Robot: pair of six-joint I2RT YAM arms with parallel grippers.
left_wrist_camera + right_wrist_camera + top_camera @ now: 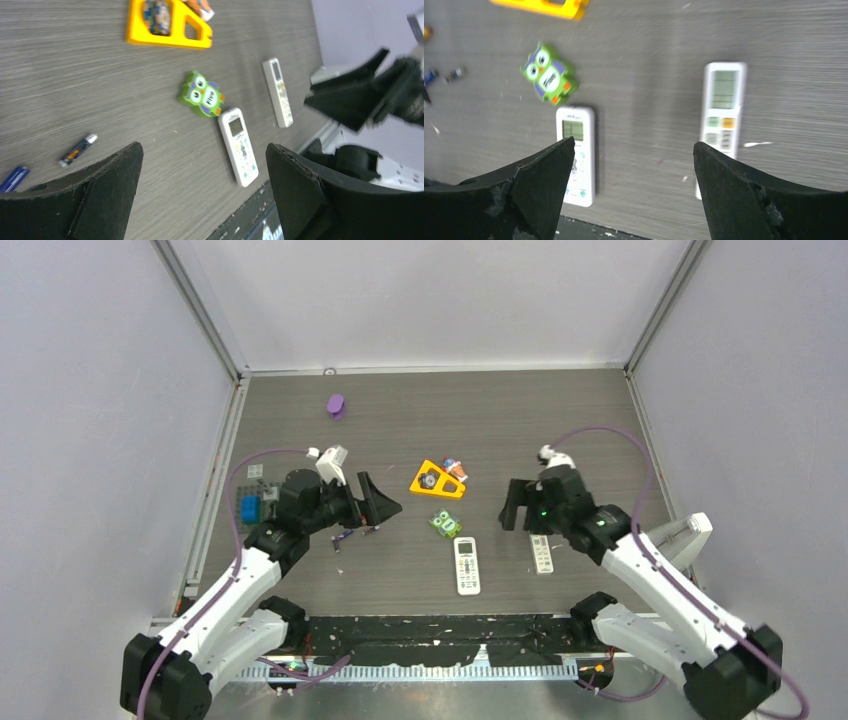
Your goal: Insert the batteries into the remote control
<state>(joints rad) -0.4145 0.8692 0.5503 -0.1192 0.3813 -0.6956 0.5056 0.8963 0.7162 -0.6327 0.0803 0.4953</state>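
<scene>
Three cams on my rig: one up high, two riding my wrists.
The top one sits above and behind my arm bases, looking down over the whole table (pixel 600 420). My left wrist cam hangs low and close, peering slantwise toward the right side past the left gripper (pixel 203 146); my right wrist cam looks down at a slant past the right gripper (pixel 634 142), also close. All three catch the green owl block (pixel 445 524), the wide remote (pixel 467 565) and the slim remote (pixel 541 554).

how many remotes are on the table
2. A wider white remote lies just nearer the arms than the green owl toy; a slimmer white remote lies to its right. None seems hidden.
</scene>
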